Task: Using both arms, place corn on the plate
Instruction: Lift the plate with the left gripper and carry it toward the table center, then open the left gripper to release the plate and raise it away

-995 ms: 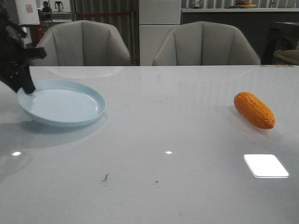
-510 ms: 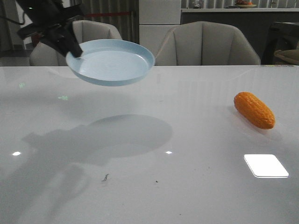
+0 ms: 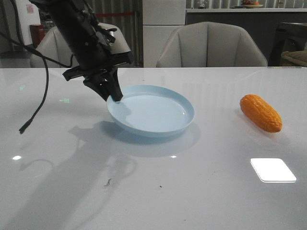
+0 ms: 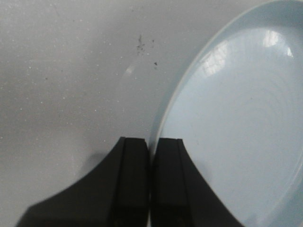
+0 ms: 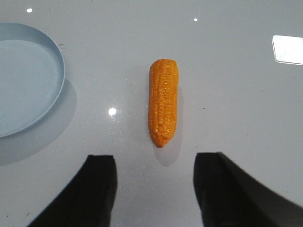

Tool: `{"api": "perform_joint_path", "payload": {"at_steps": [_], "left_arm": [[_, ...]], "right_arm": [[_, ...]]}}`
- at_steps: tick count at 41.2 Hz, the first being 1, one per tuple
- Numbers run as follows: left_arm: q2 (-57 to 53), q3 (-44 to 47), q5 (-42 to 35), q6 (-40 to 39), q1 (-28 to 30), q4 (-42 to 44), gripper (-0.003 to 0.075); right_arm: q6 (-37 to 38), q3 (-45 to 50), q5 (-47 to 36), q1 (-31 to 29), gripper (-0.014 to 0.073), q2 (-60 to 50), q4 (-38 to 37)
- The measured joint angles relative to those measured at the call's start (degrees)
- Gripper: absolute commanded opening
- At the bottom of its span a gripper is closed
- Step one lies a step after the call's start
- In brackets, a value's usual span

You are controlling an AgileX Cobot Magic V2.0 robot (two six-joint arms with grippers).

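The pale-blue plate (image 3: 158,115) sits low at the middle of the table, its left rim pinched by my left gripper (image 3: 114,96). In the left wrist view that gripper (image 4: 151,142) is shut on the rim, one finger inside the plate (image 4: 236,118) and one outside. I cannot tell whether the plate rests fully on the table. The orange corn (image 3: 261,113) lies on the table at the right, apart from the plate. In the right wrist view my right gripper (image 5: 155,158) hangs open above the table, with the corn (image 5: 164,101) just beyond its fingertips and the plate (image 5: 28,85) off to one side.
Two grey chairs (image 3: 211,45) stand behind the table's far edge. A thin black cable (image 3: 36,112) dangles from the left arm over the table's left side. A bright light patch (image 3: 273,170) reflects near the front right. Small dark specks (image 3: 108,182) mark the front.
The left gripper lifted the plate from the table's left side, carried it rightward through the air, and brought it down at the table's middle. The corn has not moved.
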Motion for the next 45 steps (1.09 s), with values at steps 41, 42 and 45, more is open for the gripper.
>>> {"api": "perform_joint_path", "payload": {"at_steps": [41,42,45], "left_arm": [[0.1,-9.6,1.3,0.0,1.7,5.7,0.0601],[0.0,-10.5,1.6,0.0,2.1,6.8,0.0601],[-0.7,-13.7,2.4,0.0,3.1,10.0,0.0601]], "right_arm": [[0.0,-0.4,3.7,0.0,0.0472,0.0,0.0],[0.0,-0.6,3.8,0.0,0.0472,0.1,0.0],[0.0,-1.9,4.5,0.0,0.0472,0.4,0.0]]}}
